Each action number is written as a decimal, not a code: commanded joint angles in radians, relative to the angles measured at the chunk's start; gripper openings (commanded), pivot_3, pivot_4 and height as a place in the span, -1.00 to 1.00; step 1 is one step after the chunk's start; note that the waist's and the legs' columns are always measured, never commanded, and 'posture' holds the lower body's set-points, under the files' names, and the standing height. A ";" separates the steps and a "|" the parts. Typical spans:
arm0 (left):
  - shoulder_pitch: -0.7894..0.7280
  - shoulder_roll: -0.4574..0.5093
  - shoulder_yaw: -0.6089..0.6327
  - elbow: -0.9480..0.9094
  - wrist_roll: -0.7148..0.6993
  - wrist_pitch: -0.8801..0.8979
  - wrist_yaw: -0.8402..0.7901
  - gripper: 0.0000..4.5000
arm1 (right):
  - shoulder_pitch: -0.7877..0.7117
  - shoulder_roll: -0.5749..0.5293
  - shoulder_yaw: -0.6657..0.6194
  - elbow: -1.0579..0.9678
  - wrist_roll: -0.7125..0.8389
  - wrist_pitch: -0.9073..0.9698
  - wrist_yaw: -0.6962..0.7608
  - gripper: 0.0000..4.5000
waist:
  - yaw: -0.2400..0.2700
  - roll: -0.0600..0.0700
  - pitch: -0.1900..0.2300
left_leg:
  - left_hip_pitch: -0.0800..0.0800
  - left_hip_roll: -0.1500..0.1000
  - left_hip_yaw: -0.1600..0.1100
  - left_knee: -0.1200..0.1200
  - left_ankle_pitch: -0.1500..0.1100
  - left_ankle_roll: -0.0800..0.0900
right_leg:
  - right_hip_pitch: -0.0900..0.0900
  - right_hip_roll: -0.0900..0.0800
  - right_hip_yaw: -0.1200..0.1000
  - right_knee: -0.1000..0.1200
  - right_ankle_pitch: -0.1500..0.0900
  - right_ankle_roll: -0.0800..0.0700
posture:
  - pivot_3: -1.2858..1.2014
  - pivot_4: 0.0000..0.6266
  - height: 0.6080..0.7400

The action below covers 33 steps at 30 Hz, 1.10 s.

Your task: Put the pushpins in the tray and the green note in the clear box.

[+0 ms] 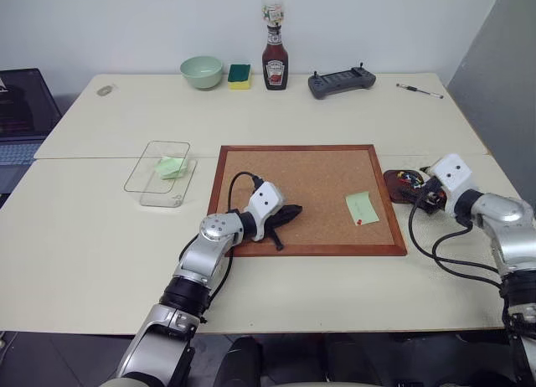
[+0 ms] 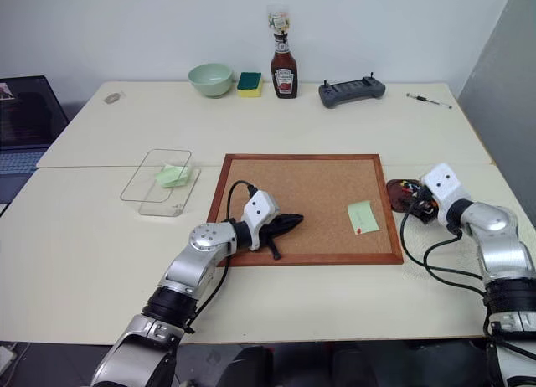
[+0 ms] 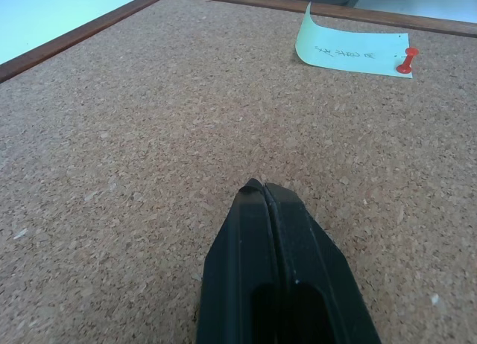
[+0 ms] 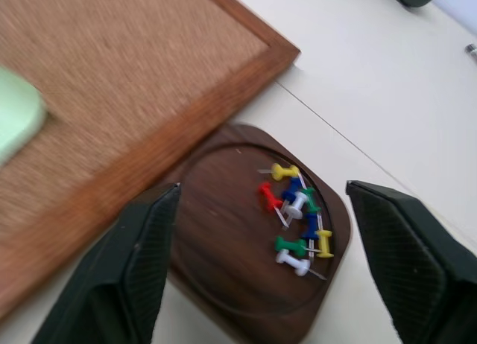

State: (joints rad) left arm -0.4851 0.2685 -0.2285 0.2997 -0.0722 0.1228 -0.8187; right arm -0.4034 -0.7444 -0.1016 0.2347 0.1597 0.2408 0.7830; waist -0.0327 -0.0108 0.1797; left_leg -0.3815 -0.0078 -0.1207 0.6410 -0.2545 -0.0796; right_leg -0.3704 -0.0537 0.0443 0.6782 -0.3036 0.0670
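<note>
The green note (image 1: 362, 208) lies on the right part of the cork board (image 1: 301, 173), pinned by a red pushpin (image 1: 359, 222) at its near edge; the left wrist view shows the note (image 3: 350, 52) and that pin (image 3: 407, 59). My left gripper (image 1: 291, 213) rests shut and empty over the board's near left part. The dark wooden tray (image 4: 216, 247) sits just right of the board and holds several pushpins, among them a red one (image 4: 267, 195) and a green one (image 4: 289, 245). My right gripper (image 4: 262, 188) hovers open above the tray, holding nothing. The clear box (image 1: 146, 182) stands left of the board.
A folded bright green paper (image 1: 172, 167) lies in the clear box. Along the table's far edge stand a pale green bowl (image 1: 202, 71), a sponge (image 1: 239, 75), a ketchup bottle (image 1: 275, 60), a grey controller (image 1: 341, 83) and a pen (image 1: 419, 90). A laptop (image 1: 17, 110) sits at far left.
</note>
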 commanded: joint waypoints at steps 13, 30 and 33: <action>0.027 -0.005 -0.033 0.049 0.019 0.009 -0.012 -1.00 | 0.144 0.034 0.100 -0.363 0.145 0.200 0.130 0.68 | 0.001 0.001 -0.001 | 0.000 0.000 0.000 0.000 0.000 0.000 | 0.001 0.000 -0.001 0.000 0.000 0.000 | 0.03 -0.52 1.00; 0.044 -0.001 -0.031 0.025 0.018 0.015 -0.005 -1.00 | 0.105 0.066 0.140 -0.234 0.076 0.086 0.139 -0.26 | 0.000 0.001 -0.001 | 0.000 0.000 -0.001 0.000 0.000 0.000 | 0.001 0.000 -0.001 0.000 0.000 0.000 | 0.03 -0.52 1.00; 0.046 0.000 -0.030 0.023 0.016 0.014 -0.007 -1.00 | 0.110 0.058 0.142 -0.232 0.075 0.076 0.147 -0.53 | 0.000 0.001 -0.001 | 0.000 0.000 0.000 0.000 0.000 0.000 | 0.001 0.000 -0.001 0.000 0.000 0.000 | 0.03 -0.52 1.00</action>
State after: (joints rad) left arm -0.4824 0.2678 -0.2284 0.3007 -0.0723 0.1186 -0.8160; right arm -0.2891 -0.6751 0.0566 0.0062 0.2443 0.3386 0.9251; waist -0.0330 -0.0096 0.1790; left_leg -0.3810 -0.0079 -0.1211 0.6411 -0.2545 -0.0795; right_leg -0.3699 -0.0537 0.0437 0.6778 -0.3038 0.0673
